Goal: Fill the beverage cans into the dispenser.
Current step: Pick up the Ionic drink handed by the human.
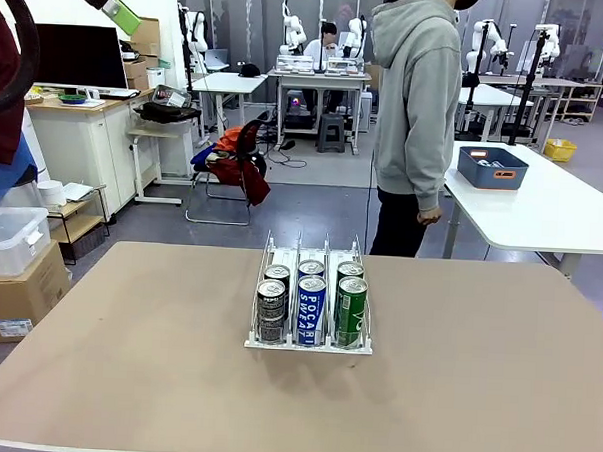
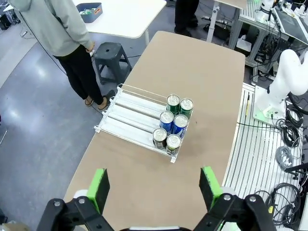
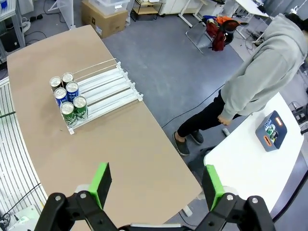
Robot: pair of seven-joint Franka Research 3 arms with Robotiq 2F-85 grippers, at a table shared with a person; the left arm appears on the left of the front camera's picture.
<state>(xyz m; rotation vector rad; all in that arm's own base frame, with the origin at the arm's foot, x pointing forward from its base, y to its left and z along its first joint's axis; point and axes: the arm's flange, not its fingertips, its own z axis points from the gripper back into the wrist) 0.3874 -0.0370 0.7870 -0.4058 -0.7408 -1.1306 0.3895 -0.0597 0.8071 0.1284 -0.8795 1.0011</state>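
- Hovering high above the table (image 1: 115,368), my left claw (image 2: 154,185) gapes wide, with nothing between its green pads (image 2: 99,185)
- My right claw (image 3: 157,186) hangs just as wide and just as empty, far above the same surface
- The dispenser (image 1: 308,344) sits mid-table, with six beverage cans (image 1: 311,309) upright at the end nearest me: two dark in my left lane, two blue in the middle, two green on the right
- A person (image 1: 417,111) in grey stands at the far edge

Two dark cans (image 1: 271,310), two blue cans (image 1: 311,309), two green cans (image 1: 351,308), one dispenser (image 1: 306,345), one person (image 1: 417,101)
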